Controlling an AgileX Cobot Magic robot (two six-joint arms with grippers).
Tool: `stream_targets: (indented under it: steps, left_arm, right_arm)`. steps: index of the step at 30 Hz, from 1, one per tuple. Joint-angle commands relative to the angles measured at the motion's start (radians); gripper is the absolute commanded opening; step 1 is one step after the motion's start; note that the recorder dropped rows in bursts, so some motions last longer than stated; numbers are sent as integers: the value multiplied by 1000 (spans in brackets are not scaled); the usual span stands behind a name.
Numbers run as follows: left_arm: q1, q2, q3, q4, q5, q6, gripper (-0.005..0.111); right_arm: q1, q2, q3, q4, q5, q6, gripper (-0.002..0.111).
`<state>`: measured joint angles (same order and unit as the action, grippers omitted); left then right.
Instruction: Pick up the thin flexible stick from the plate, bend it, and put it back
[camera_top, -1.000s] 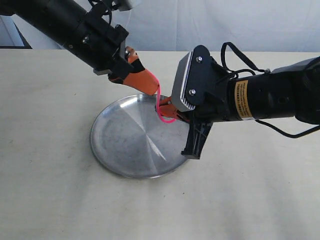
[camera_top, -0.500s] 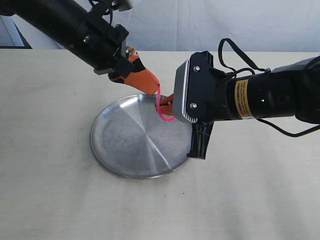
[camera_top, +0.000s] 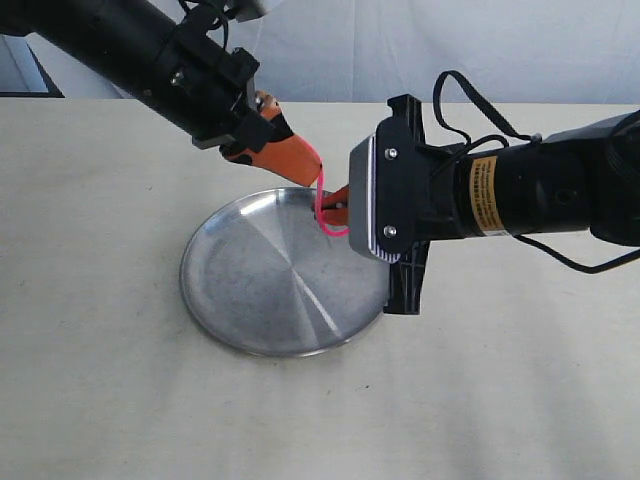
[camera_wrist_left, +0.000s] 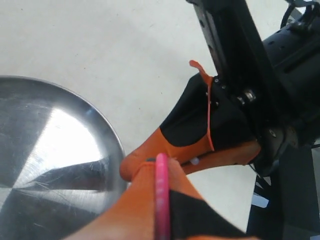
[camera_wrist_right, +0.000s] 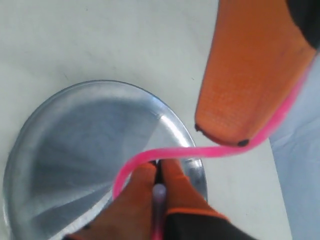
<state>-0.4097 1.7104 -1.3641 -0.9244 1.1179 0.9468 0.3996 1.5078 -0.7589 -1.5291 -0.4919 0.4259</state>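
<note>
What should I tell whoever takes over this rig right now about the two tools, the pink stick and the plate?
Left tool: shut on one end of the pink stick.
Right tool: shut on the other end.
Pink stick: lifted off the plate, over the plate's edge nearest the tools, bent into a curve between them.
Done: pickup, and the bend is in.
Left: lay the pink stick back on the plate and open both tools.

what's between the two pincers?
Only the thin pink stick, bent in an S-curve from left pincer to right pincer, both shut on it. Clearest in the right wrist view.
</note>
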Motion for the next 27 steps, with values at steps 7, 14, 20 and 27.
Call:
stream_targets:
  steps: [7,14,20,27]
  left_arm:
    - [-2,40,-18,-140,-154,-8,0]
    - [-2,70,-18,-164,-154,5,0]
    - [-2,88,-18,-189,-156,13,0]
    - [-2,104,-18,-223,-159,17,0]
  right_arm:
    - [20,3,15,-82,-79,-127,-1]
    - [20,3,15,-85,-79,-161,-1]
    - [20,3,15,-85,-78,-219,-1]
    - [20,3,15,-85,-40,-263,-1]
